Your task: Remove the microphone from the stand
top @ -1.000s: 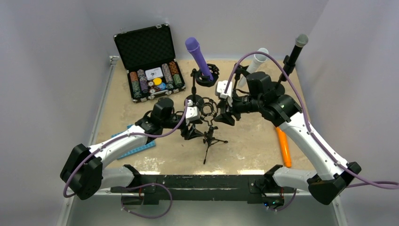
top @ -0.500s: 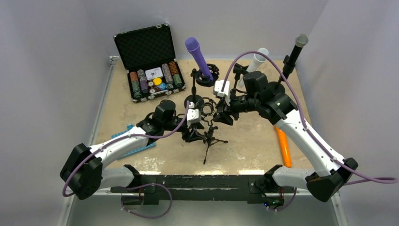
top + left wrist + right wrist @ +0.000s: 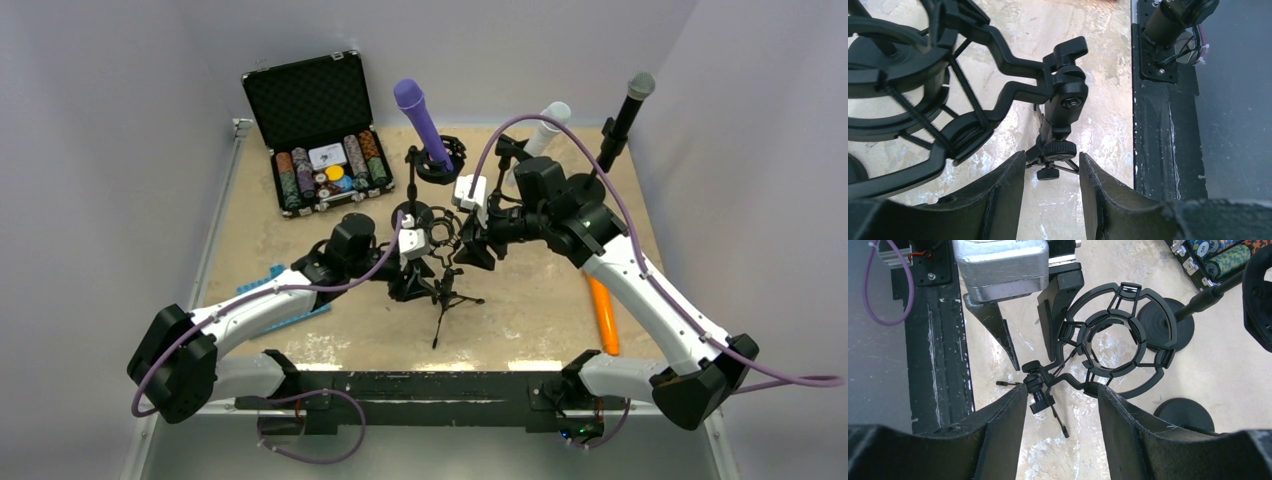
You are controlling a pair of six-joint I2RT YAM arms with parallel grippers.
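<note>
An empty black shock mount sits on a small tripod stand in the middle of the table. My left gripper is open; in the left wrist view the stand's stem and knob sit just beyond its fingertips. My right gripper is open beside the mount; in the right wrist view the mount's ring is empty. A purple microphone, a white one and a black one with a grey head stand in stands at the back.
An open black case of poker chips stands at the back left. An orange microphone lies at the right. A blue strip lies under the left arm. Round stand bases sit near the mount.
My right gripper has shifted slightly down. My left gripper has hardly moved. Nothing was grasped or let go.
</note>
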